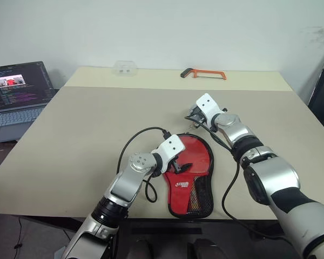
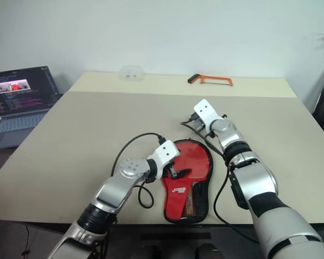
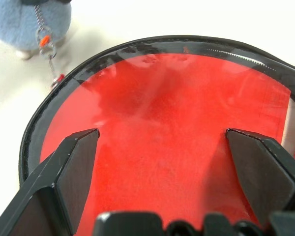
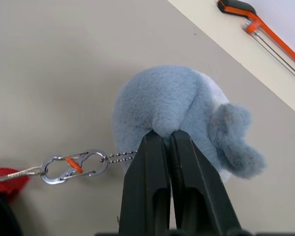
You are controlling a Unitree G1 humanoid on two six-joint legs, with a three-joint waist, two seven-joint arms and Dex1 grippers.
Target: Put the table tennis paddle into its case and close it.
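One case (image 1: 188, 181) on table (image 1: 86, 135), one red paddle (image 3: 177, 147) inside. Left gripper (image 3: 162, 147) spread wide above it, empty. Right gripper (image 4: 168, 142) pinched on one blue plush charm (image 4: 187, 118), chain-linked. One orange hacksaw (image 1: 205, 73) far off.

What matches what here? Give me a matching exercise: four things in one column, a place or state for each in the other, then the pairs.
Things:
1. hacksaw
2. laptop
3. left tool
4. right tool

Places or states:
A. open over the red case
B. off the table's left side
C. far edge of the table
D. shut on a blue plush charm

Pairs: 1-C, 2-B, 3-A, 4-D
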